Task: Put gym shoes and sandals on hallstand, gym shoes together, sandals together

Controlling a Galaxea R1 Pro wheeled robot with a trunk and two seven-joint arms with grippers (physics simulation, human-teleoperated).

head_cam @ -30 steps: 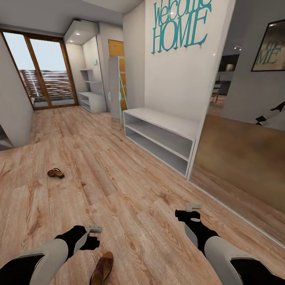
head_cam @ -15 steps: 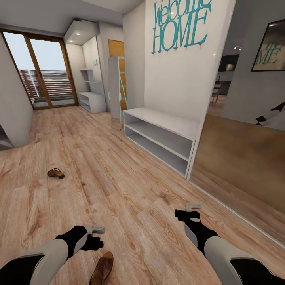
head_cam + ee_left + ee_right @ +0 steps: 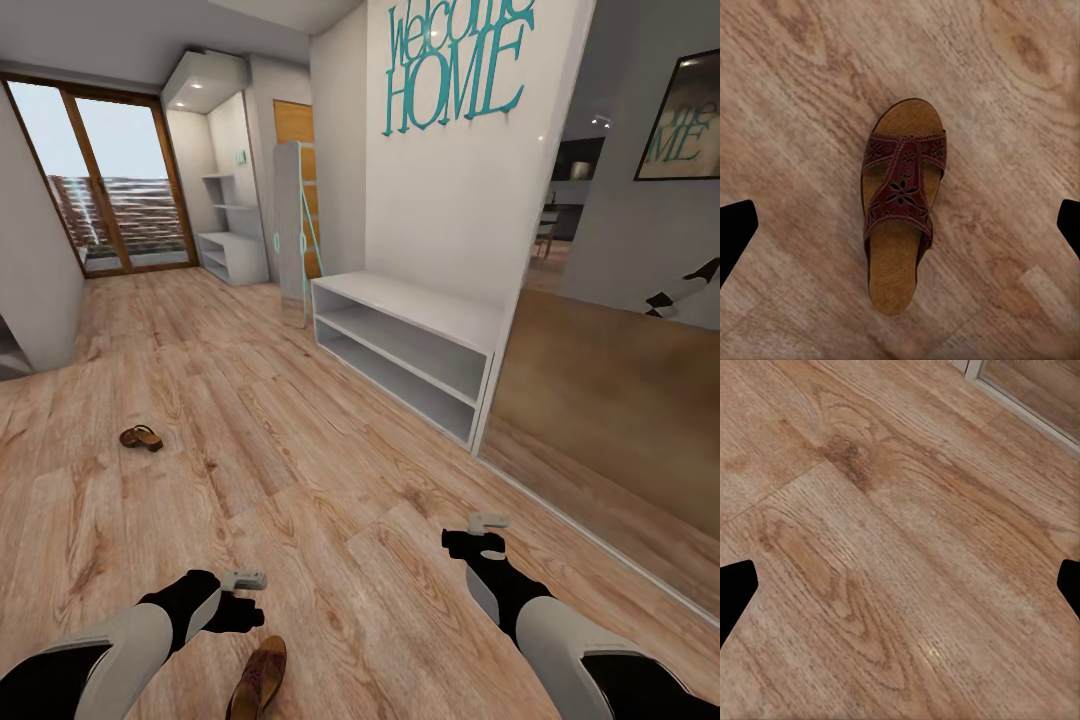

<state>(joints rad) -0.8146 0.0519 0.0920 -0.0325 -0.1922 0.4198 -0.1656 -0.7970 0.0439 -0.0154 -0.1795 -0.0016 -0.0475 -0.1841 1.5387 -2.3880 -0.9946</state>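
My left gripper (image 3: 243,590) hangs above the floor with its jaws spread wide, nothing between them; in the left wrist view the two dark fingertips (image 3: 735,236) sit at opposite edges. Directly under it lies one brown sandal (image 3: 900,202), sole down on the corridor floor (image 3: 330,470), strap not touched; in the head view that sandal (image 3: 260,678) shows just behind the gripper, toward my trunk. My right gripper (image 3: 487,532) is also wide apart and empty, over bare planks (image 3: 900,547). Well ahead of my left gripper, off to its outer side, the second sandal (image 3: 141,437) lies on the floor, too small to tell which way up. Ahead of my right gripper stands the hallstand (image 3: 405,345), its shelves bare.
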